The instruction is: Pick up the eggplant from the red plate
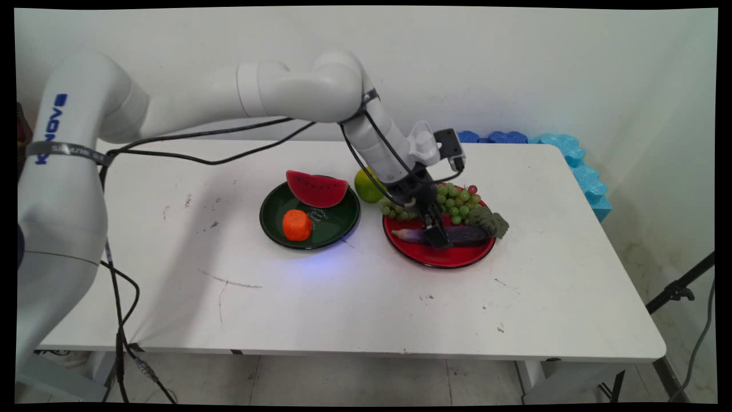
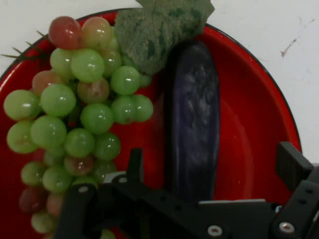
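The end effector (image 1: 437,237) is down low over the red plate (image 1: 446,260), straddling a dark purple eggplant (image 1: 466,234) that lies across the plate's near half. In the hand view its fingers (image 2: 135,167) stand wide apart with the eggplant (image 2: 192,124) running up between them (one finger sits close beside the eggplant, the other is well clear of it), so the end effector (image 2: 214,169) is open and grips nothing. On the far half of the plate (image 2: 249,134) lies a bunch of green grapes (image 1: 457,200) with a few reddish ones, and their cloth leaf (image 1: 492,220) overlaps the eggplant's end towards the plate's right rim; the hand view shows the grapes (image 2: 75,109) just beside the eggplant and the leaf (image 2: 159,30) over its tip. Left of the red plate on the desk (image 1: 343,297) sits a dark green plate (image 1: 334,226) carrying a watermelon slice (image 1: 317,189) and an orange (image 1: 297,224). A yellow-green fruit (image 1: 368,184) rests on the desk beyond the red plate's far left edge.
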`<state>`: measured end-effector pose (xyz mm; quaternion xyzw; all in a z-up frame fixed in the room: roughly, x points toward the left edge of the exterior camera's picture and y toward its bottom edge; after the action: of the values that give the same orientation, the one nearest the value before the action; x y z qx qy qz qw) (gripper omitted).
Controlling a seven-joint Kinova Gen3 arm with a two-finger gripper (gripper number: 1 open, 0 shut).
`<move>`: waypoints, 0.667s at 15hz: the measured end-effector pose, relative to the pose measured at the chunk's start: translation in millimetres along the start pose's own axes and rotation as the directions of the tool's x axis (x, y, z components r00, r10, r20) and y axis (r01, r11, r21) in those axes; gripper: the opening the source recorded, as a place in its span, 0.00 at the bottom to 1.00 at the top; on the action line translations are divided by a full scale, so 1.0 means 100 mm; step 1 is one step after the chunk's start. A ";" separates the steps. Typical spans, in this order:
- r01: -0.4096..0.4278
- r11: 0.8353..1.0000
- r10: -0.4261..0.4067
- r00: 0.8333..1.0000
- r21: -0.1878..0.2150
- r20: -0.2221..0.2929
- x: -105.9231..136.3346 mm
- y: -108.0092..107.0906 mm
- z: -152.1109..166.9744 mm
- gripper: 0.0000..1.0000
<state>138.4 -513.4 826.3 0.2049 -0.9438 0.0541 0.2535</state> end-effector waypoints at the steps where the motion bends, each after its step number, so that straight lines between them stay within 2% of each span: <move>1: 0.000 1.000 0.000 1.000 0.000 0.002 0.00 0.00 0.04 1.00; 7: -0.003 1.000 0.003 1.000 -0.002 0.007 0.01 -0.02 0.24 1.00; 8: -0.018 1.000 0.018 1.000 -0.010 0.005 0.04 0.05 0.29 0.00; 10: -0.020 1.000 0.020 1.000 -0.010 0.003 0.04 0.04 0.32 0.00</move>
<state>119.4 -518.2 800.6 0.1944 -0.9465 0.0517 0.2525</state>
